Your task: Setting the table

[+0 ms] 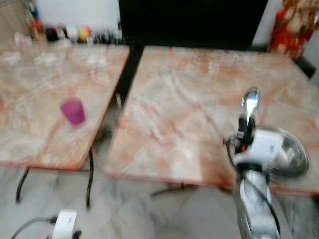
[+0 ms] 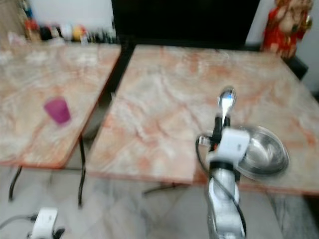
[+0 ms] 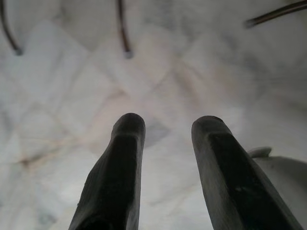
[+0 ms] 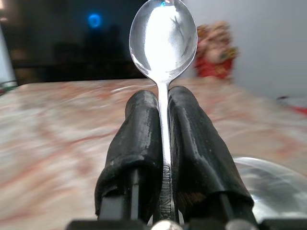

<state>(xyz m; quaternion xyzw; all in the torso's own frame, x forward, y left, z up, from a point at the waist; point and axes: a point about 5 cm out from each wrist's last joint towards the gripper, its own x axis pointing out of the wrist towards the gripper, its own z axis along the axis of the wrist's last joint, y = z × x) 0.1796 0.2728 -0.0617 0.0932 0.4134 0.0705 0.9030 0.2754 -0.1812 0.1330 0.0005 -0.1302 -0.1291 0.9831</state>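
Observation:
My right gripper (image 4: pixel 162 98) is shut on a steel spoon (image 4: pixel 162 38), whose bowl sticks up past the fingertips. In the eye views the spoon (image 1: pixel 250 102) is held upright over the right marble table (image 1: pixel 189 109), just left of a steel bowl (image 1: pixel 289 154) near that table's front edge. A purple cup (image 1: pixel 73 111) stands on the left table (image 1: pixel 35 84). My left gripper (image 3: pixel 168 127) hangs low over the floor, open with nothing between its fingers.
A dark gap with table legs (image 1: pixel 89 174) separates the two tables. Small bottles and objects (image 1: pixel 70 34) line the far edge of the left table. A red figurine (image 1: pixel 294 25) stands at the back right. Pale marble floor (image 1: pixel 149 214) lies in front.

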